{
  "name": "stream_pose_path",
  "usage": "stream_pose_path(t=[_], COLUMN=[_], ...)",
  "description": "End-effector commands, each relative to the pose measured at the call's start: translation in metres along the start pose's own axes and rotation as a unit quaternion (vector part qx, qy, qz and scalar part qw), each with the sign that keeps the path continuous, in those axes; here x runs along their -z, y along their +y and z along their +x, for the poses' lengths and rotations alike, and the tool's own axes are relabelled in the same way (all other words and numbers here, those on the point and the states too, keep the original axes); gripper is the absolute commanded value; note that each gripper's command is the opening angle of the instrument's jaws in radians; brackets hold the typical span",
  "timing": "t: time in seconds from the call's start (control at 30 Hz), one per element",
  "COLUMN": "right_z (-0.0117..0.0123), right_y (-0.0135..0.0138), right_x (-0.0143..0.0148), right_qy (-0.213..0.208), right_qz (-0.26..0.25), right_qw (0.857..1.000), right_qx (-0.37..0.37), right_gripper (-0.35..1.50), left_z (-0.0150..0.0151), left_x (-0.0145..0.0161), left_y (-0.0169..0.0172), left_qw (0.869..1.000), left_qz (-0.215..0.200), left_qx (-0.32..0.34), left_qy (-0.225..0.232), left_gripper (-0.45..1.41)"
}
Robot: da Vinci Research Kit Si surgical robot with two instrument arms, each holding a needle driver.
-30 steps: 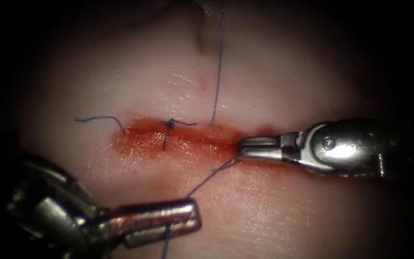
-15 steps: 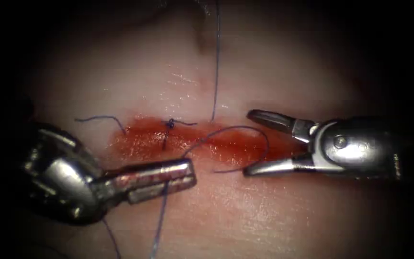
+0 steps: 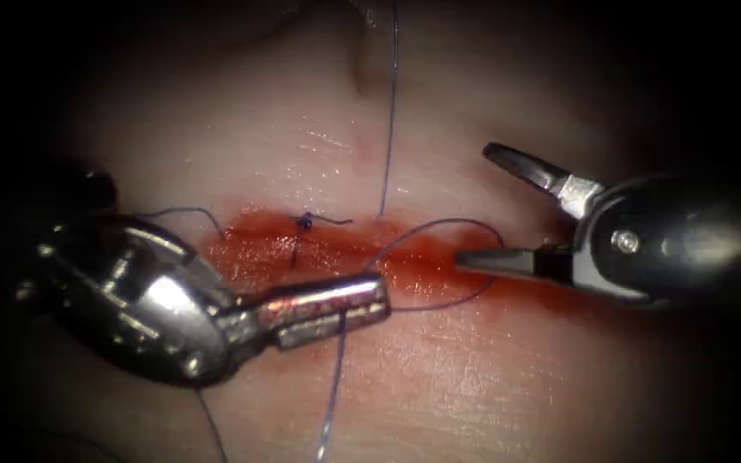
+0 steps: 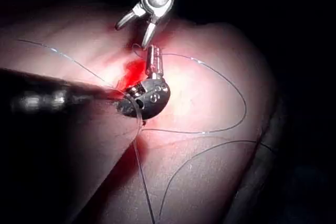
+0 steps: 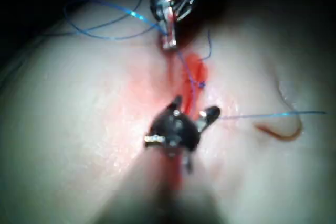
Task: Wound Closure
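Gripping the thread (image 3: 439, 225) in the closed left tool (image 3: 370, 296) over the cut (image 3: 336, 249), holding the right tool (image 3: 473, 206) wide open, empty, beside the slack loop.

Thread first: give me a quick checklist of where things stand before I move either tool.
1. Left tool grip on the thread: ok, pincer shut on it just below the cut.
2. Right tool free: ok, pincer wide open, holding nothing.
3. Slack: ok, a loose thread loop lies over the cut between the two tools.
4. Earlier knot: ok, sits on the cut left of the loop.
5. Needle position: cannot tell.
6. Red fluid along the cut hides the tissue edges: cannot tell.
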Motion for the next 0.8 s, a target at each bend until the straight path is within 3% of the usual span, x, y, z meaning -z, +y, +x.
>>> stream_pose_path(t=[0.03,0.3,0.5,0.67,0.7,0.73,0.8], right_z=[0.0012,0.0032,0.0029,0.0023,0.002,0.002,0.0015], right_y=[-0.0015,-0.0042,-0.0046,-0.0045,-0.0047,-0.0047,-0.0051], right_x=[-0.0008,-0.0025,-0.0031,-0.0033,-0.0035,-0.0035,-0.0038], right_qy=[-0.001,-0.022,-0.025,-0.032,-0.036,-0.036,-0.044], right_qz=[0.007,0.033,0.035,0.037,0.041,0.041,0.048], right_qw=[1.0,0.993,0.985,0.979,0.978,0.978,0.977], right_qx=[0.015,0.115,0.168,0.199,0.201,0.201,0.205], right_gripper=[1.35,1.11,0.78,0.72,0.41,0.41,-0.35], left_z=[-0.0002,-0.0002,0.0002,0.0003,0.0003,0.0003,0.0003], left_x=[-0.0004,-0.0004,-0.0002,0.0,0.0,0.0,0.0], left_y=[0.0008,0.0008,0.0008,0.0008,0.0008,0.0008,0.0008], left_qw=[1.0,1.0,1.0,1.0,1.0,1.0,1.0], left_qz=[-0.001,-0.002,-0.002,-0.003,-0.003,-0.003,-0.003], left_qx=[0.002,0.002,0.002,0.003,0.003,0.003,0.003], left_qy=[0.001,0.001,0.002,0.002,0.003,0.003,0.002], left_gripper=[-0.45,-0.45,-0.45,-0.45,-0.45,-0.45,-0.45])
